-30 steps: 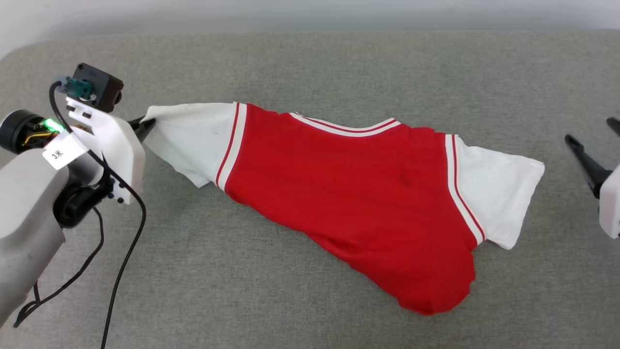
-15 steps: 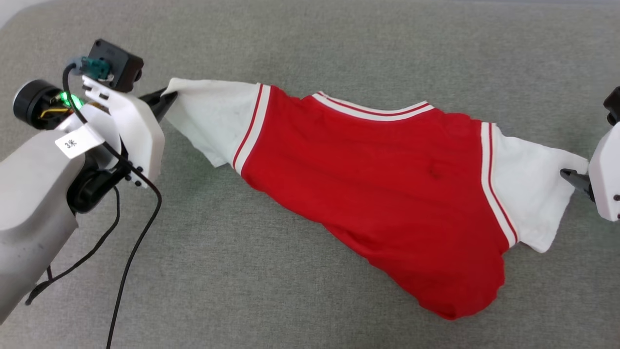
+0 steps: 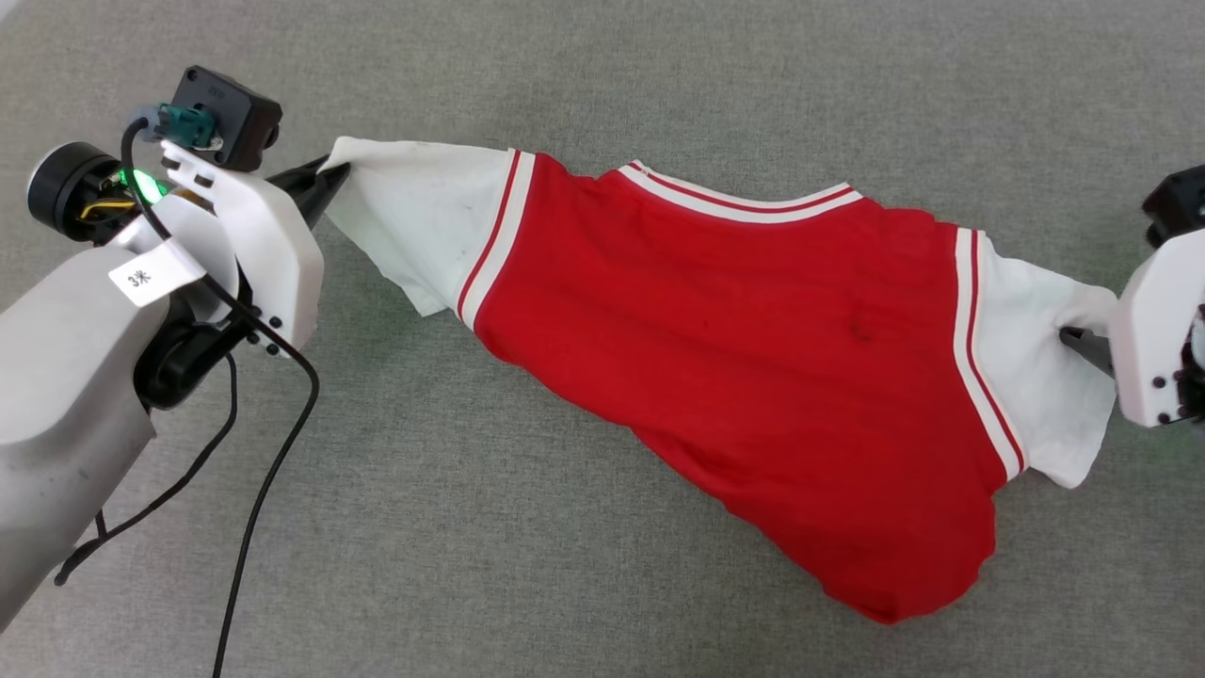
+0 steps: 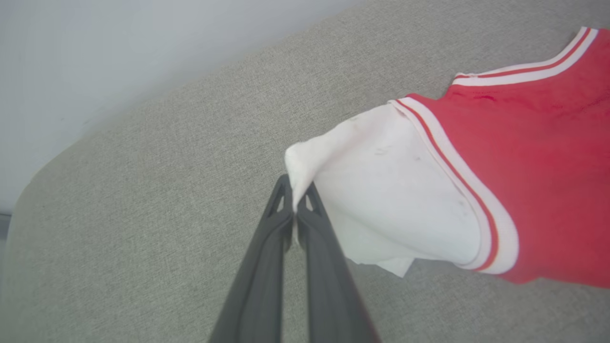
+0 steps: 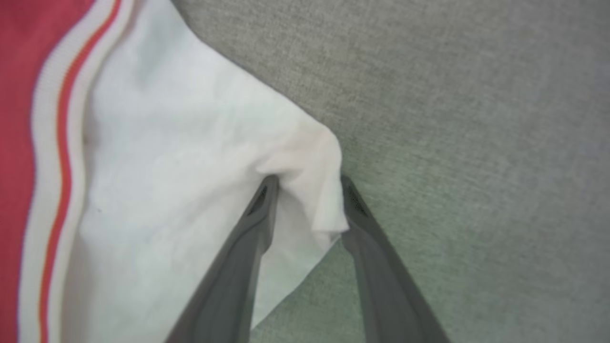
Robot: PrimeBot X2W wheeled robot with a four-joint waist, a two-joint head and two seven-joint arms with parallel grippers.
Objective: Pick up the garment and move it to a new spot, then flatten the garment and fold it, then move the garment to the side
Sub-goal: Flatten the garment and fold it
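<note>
The garment (image 3: 734, 348) is a red shirt with white sleeves and striped trim, stretched slantwise across a grey fabric surface (image 3: 527, 85). My left gripper (image 3: 329, 179) is shut on the tip of the left white sleeve (image 3: 414, 217); the left wrist view shows the garment (image 4: 548, 157) with this sleeve corner pinched in my left gripper (image 4: 296, 195). My right gripper (image 3: 1073, 339) is at the garment's right sleeve edge. In the right wrist view the garment (image 5: 167, 166) has a sleeve fold between the parted fingers of my right gripper (image 5: 307, 183). No chest lettering is visible.
A black cable (image 3: 273, 452) hangs from my left wrist over the grey surface. A pale wall (image 4: 95, 57) stands behind the surface's rounded far corner (image 4: 33, 190). Bare grey fabric lies in front of and behind the garment.
The head camera has tipped down. My right gripper has come in from the right edge to the right sleeve, and its fingers now straddle the sleeve edge. My left gripper keeps its hold.
</note>
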